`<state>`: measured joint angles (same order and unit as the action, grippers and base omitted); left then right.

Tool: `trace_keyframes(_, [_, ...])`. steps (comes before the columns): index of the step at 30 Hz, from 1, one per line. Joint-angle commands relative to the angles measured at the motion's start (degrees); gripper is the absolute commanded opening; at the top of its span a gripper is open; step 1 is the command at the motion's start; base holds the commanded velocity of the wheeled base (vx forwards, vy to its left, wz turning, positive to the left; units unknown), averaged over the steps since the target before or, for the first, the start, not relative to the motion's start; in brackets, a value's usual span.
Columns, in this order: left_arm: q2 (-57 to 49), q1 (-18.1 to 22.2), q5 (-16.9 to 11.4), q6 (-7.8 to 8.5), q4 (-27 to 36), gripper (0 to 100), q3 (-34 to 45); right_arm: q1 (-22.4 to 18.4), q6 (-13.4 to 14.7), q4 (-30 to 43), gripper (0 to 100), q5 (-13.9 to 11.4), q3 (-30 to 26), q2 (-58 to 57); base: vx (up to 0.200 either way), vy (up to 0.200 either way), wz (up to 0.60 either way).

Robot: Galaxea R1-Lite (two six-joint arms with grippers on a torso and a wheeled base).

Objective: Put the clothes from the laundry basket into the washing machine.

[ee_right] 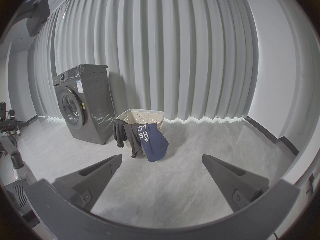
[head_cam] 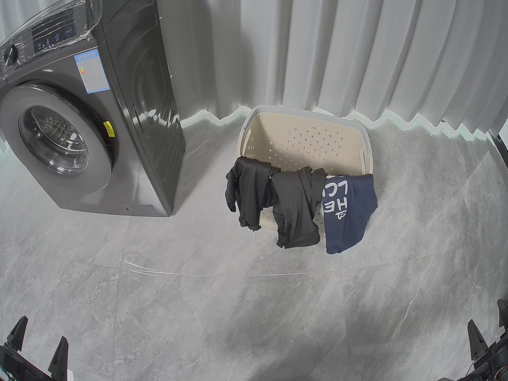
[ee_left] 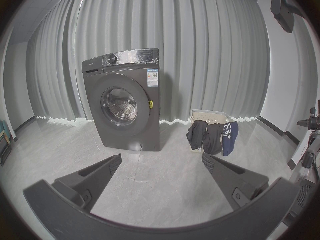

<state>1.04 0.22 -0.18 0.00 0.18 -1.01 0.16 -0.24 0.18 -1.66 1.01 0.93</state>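
A cream laundry basket (head_cam: 307, 133) stands on the floor by the curtain. Over its near rim hang a black garment (head_cam: 247, 189), a dark grey garment (head_cam: 296, 207) and a navy shirt with white print (head_cam: 346, 210). Left of it stands a dark grey washing machine (head_cam: 132, 80) with its round door (head_cam: 53, 138) closed. My left gripper (head_cam: 38, 344) is open at the lower left, well short of both. My right gripper (head_cam: 489, 326) is open at the lower right, with nothing between its fingers. The same basket (ee_left: 211, 116) (ee_right: 143, 116) and washing machine (ee_left: 123, 100) (ee_right: 85, 102) stand beyond each open gripper (ee_left: 161, 162) (ee_right: 161, 162).
Grey marble-patterned floor (head_cam: 254, 302) spreads wide between the grippers and the basket. A pleated white curtain (head_cam: 328, 38) closes off the back. A dark skirting board (ee_right: 266, 134) runs along the wall on the right.
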Motion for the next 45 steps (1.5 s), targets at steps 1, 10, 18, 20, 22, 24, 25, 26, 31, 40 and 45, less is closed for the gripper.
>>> trace_keyframes(1, [-0.77, 0.04, 0.01, 0.00, -0.01, 100, 0.92, 0.02, -0.02, -0.01, 100, -0.01, -0.92, -0.93, 0.200, 0.000, 0.00])
trace_keyframes(10, [-0.77, 0.04, 0.09, 0.00, -0.01, 100, 0.92, 0.11, -0.02, -0.01, 100, -0.01, -0.92, -0.93, 0.200, 0.000, 0.00])
trace_keyframes(18, [-0.77, 0.04, 0.09, 0.00, -0.01, 100, 0.92, 0.11, -0.02, -0.01, 100, -0.01, -0.92, -0.93, 0.125, 0.000, 0.00])
trace_keyframes(20, [-0.77, 0.04, 0.09, 0.00, -0.01, 100, 0.92, 0.02, -0.02, -0.01, 100, -0.01, -0.92, -0.93, 0.000, 0.000, 0.00])
trace_keyframes(22, [-0.77, 0.04, 0.09, 0.00, -0.01, 100, 0.92, 0.11, -0.02, -0.01, 100, -0.01, -0.92, -0.93, 0.000, 0.000, 0.00])
trace_keyframes(24, [-0.77, 0.04, 0.09, 0.00, -0.01, 100, 0.92, 0.02, -0.02, -0.01, 100, -0.01, -0.92, -0.93, 0.000, 0.000, 0.00])
trace_keyframes(25, [-0.77, 0.04, 0.09, 0.00, -0.01, 100, 0.92, 0.11, -0.02, -0.01, 100, -0.01, -0.92, -0.93, 0.000, -0.200, 0.00])
trace_keyframes(26, [-0.77, 0.04, 0.09, 0.00, -0.01, 100, 0.92, 0.02, -0.02, -0.01, 100, -0.01, -0.92, -0.93, 0.000, -0.200, 0.00])
trace_keyframes(31, [-0.77, 0.04, 0.09, 0.00, -0.01, 100, 0.92, 0.11, -0.02, -0.01, 100, -0.01, -0.92, -0.93, 0.000, -0.200, 0.00])
trace_keyframes(40, [-0.77, 0.04, 0.09, 0.09, -0.01, 100, 0.92, 0.11, -0.02, -0.01, 100, -0.01, -0.92, -0.93, 0.000, -0.111, 0.00])
trace_keyframes(45, [-0.77, 0.04, 0.09, 0.00, -0.01, 100, 0.92, 0.11, -0.02, -0.01, 100, -0.01, -0.92, -0.93, 0.040, 0.000, 0.00])
